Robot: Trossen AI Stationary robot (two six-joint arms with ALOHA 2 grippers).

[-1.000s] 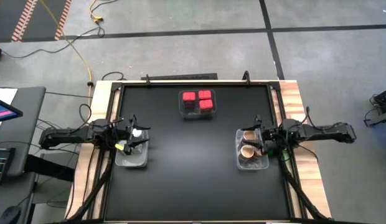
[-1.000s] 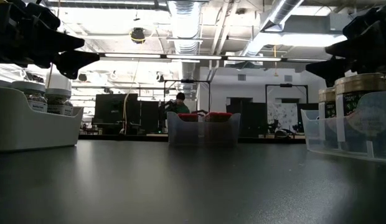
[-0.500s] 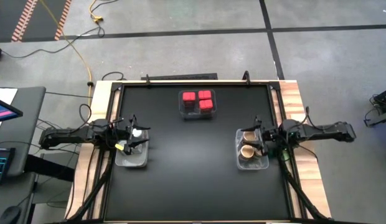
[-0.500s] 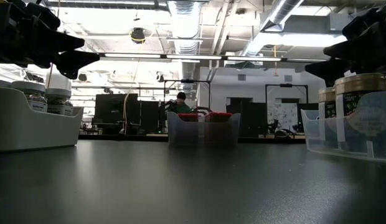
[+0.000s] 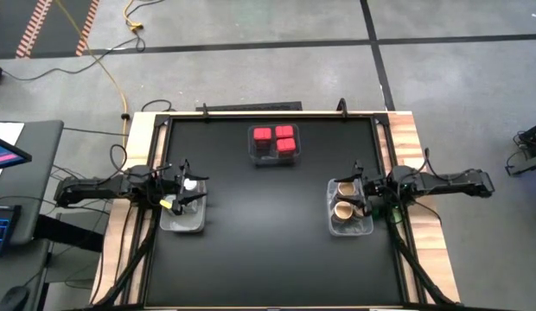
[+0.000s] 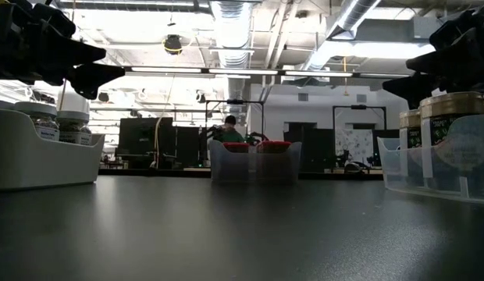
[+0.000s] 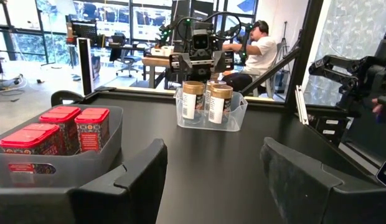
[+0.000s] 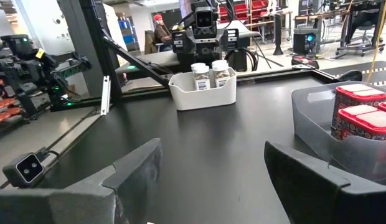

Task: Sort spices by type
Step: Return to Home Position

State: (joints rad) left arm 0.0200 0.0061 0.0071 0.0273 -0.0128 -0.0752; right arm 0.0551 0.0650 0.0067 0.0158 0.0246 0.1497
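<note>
Three red square-topped tins [image 5: 274, 138] stand in a clear bin [image 5: 274, 156] near the far edge; they also show as red tins [image 7: 56, 127] and red tins [image 8: 361, 115]. White-capped jars [image 8: 210, 73] stand in a pale bin [image 5: 183, 220] at the left. Tan-lidded jars [image 7: 207, 99] stand in a clear bin [image 5: 348, 226] at the right. My left gripper [image 7: 211, 180] hovers open above the left bin, also left gripper [image 5: 188, 192]. My right gripper [image 8: 211, 180] hovers open above the right bin, also right gripper [image 5: 361, 197]. Neither touches anything.
The black table top [image 5: 268, 233] lies bare between the three bins, bounded by wooden side rails [image 5: 415, 147]. A desk with a screen [image 5: 9, 155] stands off the left side. A person [image 7: 261, 50] sits in the room beyond the table.
</note>
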